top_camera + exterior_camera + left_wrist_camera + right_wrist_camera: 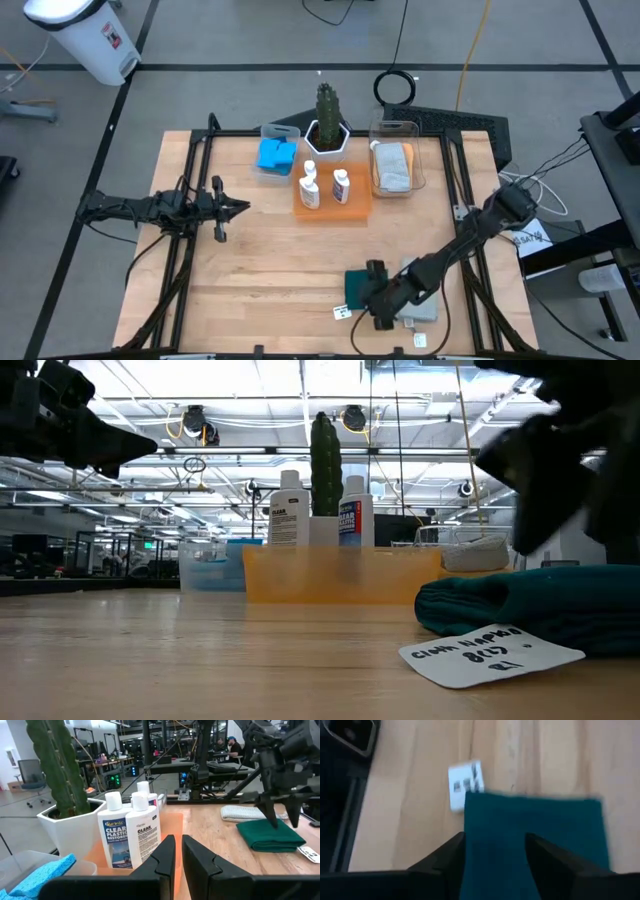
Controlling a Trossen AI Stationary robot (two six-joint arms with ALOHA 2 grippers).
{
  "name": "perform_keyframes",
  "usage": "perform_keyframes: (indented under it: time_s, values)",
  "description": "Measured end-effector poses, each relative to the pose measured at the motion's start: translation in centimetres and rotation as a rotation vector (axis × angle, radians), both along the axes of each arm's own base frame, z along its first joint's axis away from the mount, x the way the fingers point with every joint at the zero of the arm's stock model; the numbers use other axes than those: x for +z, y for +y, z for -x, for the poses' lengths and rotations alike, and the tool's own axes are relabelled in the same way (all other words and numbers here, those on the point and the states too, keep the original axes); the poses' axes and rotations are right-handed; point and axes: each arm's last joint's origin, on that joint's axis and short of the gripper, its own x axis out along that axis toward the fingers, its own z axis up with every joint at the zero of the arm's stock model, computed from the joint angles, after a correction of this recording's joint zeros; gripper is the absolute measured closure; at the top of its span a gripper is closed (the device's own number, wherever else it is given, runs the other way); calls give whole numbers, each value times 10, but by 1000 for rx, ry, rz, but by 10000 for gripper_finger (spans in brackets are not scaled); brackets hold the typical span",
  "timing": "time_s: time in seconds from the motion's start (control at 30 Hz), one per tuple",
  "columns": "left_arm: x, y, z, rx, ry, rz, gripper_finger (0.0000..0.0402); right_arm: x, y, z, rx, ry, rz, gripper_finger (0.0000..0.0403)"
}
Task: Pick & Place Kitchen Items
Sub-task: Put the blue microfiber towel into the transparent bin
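Note:
A folded dark green cloth (355, 288) lies flat on the wood near the table's front edge, with a white paper tag (343, 313) beside it. My right gripper (495, 857) stands open just above this cloth (535, 830), slanting down, one finger on either side of its middle; in the left wrist view its tips (284, 820) hang over the cloth (270, 836). My left gripper (179, 855) waits at the table's left, level and shut, holding nothing. Three white labelled bottles (308, 188) (341, 185) stand upright on the flat orange tray (350, 212). Blue sponges (277, 155) lie in a clear bin.
A cactus (327, 112) in a white pot stands behind the tray. A clear bin (395, 130) at the back right holds folded grey and orange cloths (393, 165). A grey cloth (422, 308) lies under my right arm near the front edge. Bare wood stretches across the table's middle and front left.

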Motion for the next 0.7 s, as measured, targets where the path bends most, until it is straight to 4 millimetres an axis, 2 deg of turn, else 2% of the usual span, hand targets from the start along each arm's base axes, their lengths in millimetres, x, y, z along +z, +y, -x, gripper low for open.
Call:
perform_keyframes:
  time_s: [0.17,0.3,0.5,0.7]
  values:
    - [0,0,0,-1,0,0,364,-18,5,8,-43,65,-14,243]
    - [0,0,0,0,0,0,364,-29,-2,8,-88,42,0,252]
    - [0,0,0,0,0,0,364,-36,-22,-7,-119,-75,-55,253]
    - [0,0,0,0,0,0,364,-30,-34,-23,-113,-206,-87,250]
